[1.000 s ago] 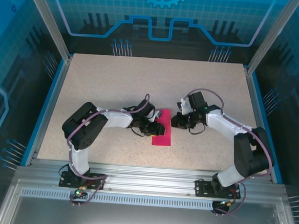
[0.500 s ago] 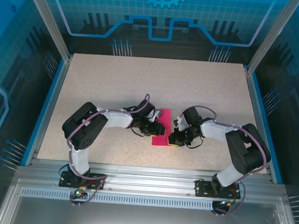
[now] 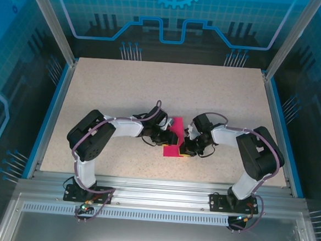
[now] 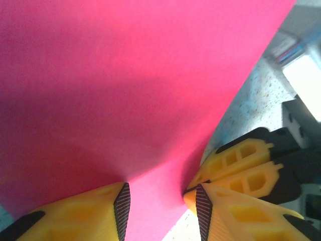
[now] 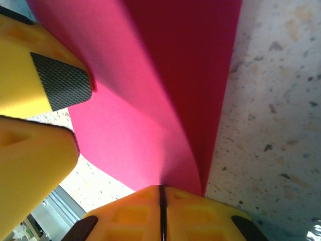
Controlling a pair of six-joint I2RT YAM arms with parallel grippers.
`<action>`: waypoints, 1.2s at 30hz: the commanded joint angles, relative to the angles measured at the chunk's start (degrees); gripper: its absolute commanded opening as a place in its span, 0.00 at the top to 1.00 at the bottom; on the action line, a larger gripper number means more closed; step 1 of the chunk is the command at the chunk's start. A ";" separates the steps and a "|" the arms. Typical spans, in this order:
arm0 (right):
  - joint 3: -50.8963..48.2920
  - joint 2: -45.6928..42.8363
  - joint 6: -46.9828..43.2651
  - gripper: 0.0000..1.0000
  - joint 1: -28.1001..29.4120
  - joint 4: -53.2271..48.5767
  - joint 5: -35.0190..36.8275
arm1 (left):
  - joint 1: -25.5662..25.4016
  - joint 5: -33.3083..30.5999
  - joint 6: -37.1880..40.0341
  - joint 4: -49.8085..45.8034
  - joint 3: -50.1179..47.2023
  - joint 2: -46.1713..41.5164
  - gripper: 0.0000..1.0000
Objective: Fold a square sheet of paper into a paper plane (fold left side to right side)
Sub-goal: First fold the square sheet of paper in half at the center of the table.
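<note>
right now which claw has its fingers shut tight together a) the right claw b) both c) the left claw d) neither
a: in the right wrist view the right claw has its fingers meeting on the pink sheet, while the left wrist view shows the left claw with its fingers standing apart astride it.

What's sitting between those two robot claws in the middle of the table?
The square sheet of paper, magenta-pink, lies between the left gripper and the right gripper, in the top view.
</note>
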 commanded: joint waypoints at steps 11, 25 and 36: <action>-0.48 4.71 -1.27 0.92 0.54 -6.20 10.92 | 2.51 -0.27 3.90 -4.10 5.54 1.50 0.56; 0.69 6.11 -3.02 0.92 0.63 -10.11 14.69 | 5.43 -0.16 5.51 -5.65 9.55 6.40 0.56; 0.73 7.47 -4.01 0.92 0.79 -11.07 15.33 | 7.75 -1.86 5.60 -7.13 13.43 10.03 0.56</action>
